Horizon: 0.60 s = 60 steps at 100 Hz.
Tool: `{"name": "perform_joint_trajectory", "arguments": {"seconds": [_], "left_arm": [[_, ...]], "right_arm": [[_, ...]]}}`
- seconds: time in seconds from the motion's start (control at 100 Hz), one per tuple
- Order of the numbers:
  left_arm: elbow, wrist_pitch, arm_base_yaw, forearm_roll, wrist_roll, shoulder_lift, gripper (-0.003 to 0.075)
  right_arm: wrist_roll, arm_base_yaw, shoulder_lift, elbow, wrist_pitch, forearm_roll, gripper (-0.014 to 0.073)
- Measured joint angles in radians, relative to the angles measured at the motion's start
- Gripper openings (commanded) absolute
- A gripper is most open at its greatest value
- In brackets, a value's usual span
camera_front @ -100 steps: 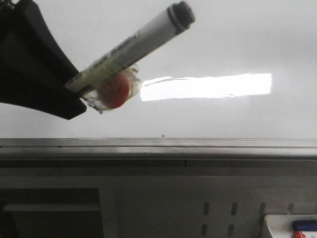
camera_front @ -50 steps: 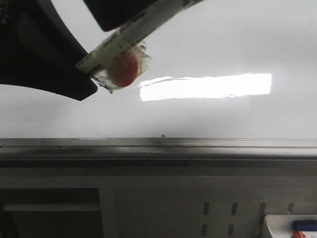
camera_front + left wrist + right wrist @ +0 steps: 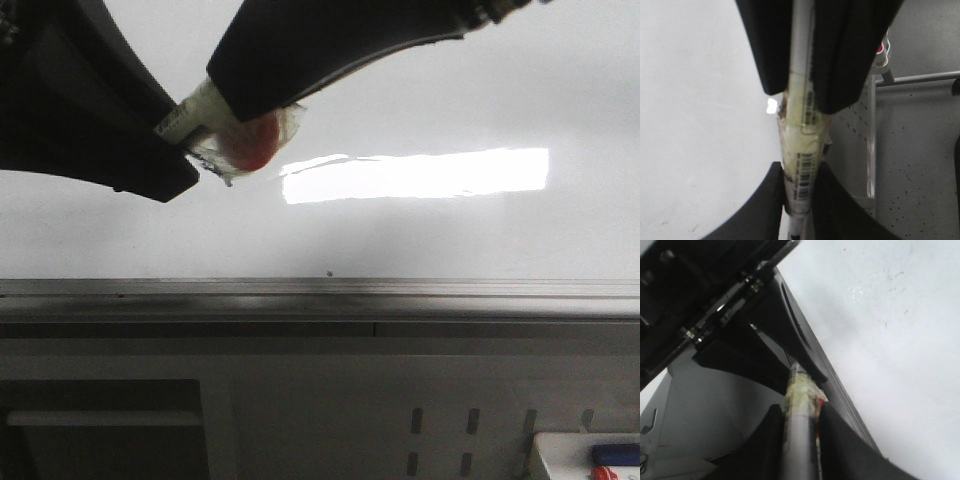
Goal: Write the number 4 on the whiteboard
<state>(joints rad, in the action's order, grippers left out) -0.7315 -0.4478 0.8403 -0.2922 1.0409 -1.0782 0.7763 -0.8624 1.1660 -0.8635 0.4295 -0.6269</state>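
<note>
The whiteboard (image 3: 450, 80) fills the upper front view, glossy white with a grey edge rail (image 3: 320, 290). No number 4 shows on it; only a bright rectangular glare. My left gripper (image 3: 185, 135) at upper left is shut on the marker pen (image 3: 190, 112), which has yellowish tape and a red blob (image 3: 255, 140) on its barrel. My right gripper (image 3: 235, 95) reaches in from the top and covers the pen's cap end. In the left wrist view my left gripper (image 3: 800, 185) clamps the barcode end of the pen (image 3: 802, 130). In the right wrist view my right gripper (image 3: 800, 412) is shut around the pen's barrel (image 3: 799, 440).
A grey perforated panel (image 3: 440, 440) lies below the rail. A white tray (image 3: 585, 455) with a blue and a red item sits at the bottom right corner. Faint smudges mark the whiteboard in the right wrist view (image 3: 890, 275).
My right gripper has come in from the top and closed over the pen's cap end, which showed bare a second ago. The left gripper with the pen has shifted slightly up and right.
</note>
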Motion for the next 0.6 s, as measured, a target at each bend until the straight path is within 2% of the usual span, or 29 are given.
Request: {"name": "perform_joint_trajectory", "arguments": {"seconds": [0.1, 0.17, 0.22, 0.29, 0.3, 0.31, 0.41, 0.46, 0.52, 0.6], "left_arm": [[0.001, 0.000, 0.000, -0.010, 0.000, -0.001, -0.0020], [0.001, -0.004, 0.000, -0.012, 0.000, -0.001, -0.0014], [0.001, -0.004, 0.000, -0.012, 0.000, -0.001, 0.0022], [0.001, -0.004, 0.000, -0.019, 0.000, 0.003, 0.0141], [0.001, -0.004, 0.000, -0.022, 0.000, 0.006, 0.0188], [0.001, -0.004, 0.000, -0.024, 0.000, 0.007, 0.0188], [0.002, 0.001, 0.000, -0.062, -0.013, 0.033, 0.0427], [0.002, 0.001, 0.000, -0.075, -0.023, 0.056, 0.0485], [0.002, 0.001, 0.000, -0.082, -0.041, 0.093, 0.0486], [0.002, 0.001, 0.000, -0.082, -0.085, 0.145, 0.0445]], "right_arm": [[0.002, 0.000, 0.000, 0.002, 0.000, -0.004, -0.0071], [0.002, 0.000, 0.000, 0.004, 0.000, -0.007, -0.0071], [0.002, 0.000, 0.000, 0.004, 0.000, -0.008, -0.0071], [0.004, 0.000, 0.000, 0.004, 0.000, -0.010, -0.0071], [0.004, 0.000, 0.000, 0.004, 0.000, -0.011, -0.0070], [0.004, 0.000, 0.000, 0.004, 0.000, -0.011, -0.0069], [0.004, -0.002, -0.002, 0.004, -0.002, -0.027, -0.0061], [0.004, -0.002, -0.006, 0.004, -0.002, -0.027, -0.0061], [0.004, 0.005, -0.015, 0.004, 0.005, -0.027, -0.0061], [0.004, 0.027, -0.036, 0.006, 0.011, -0.027, -0.0061]]}}
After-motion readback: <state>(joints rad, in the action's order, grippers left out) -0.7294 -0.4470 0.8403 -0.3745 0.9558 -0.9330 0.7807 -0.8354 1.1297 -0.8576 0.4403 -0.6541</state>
